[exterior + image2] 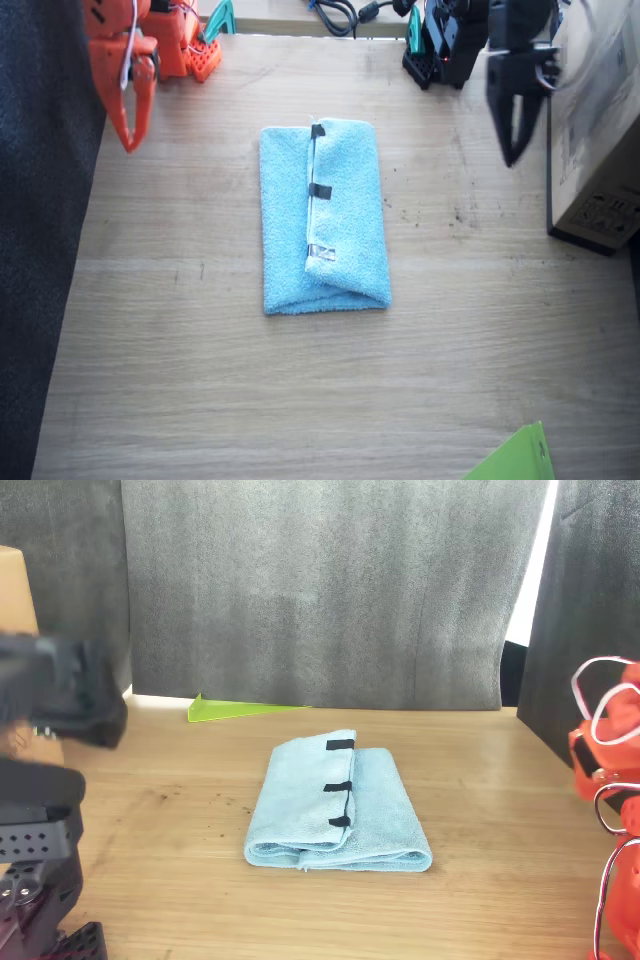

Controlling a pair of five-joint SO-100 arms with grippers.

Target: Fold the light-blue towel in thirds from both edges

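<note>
The light-blue towel lies folded into a narrow rectangle in the middle of the table. One of its edges, marked with black tape strips, lies on top along the fold's middle. The other edge is hidden under the layers. My right gripper, orange, hangs shut above the table's far corner, well away from the towel. The black left gripper also hangs shut and holds nothing, off to the towel's other side. In the front view only blurred parts of both arms show.
A cardboard box stands beside the left arm. A lime-green sheet corner lies at the near edge of the table. Dark curtain borders the table beside the right arm. Cables lie at the far edge.
</note>
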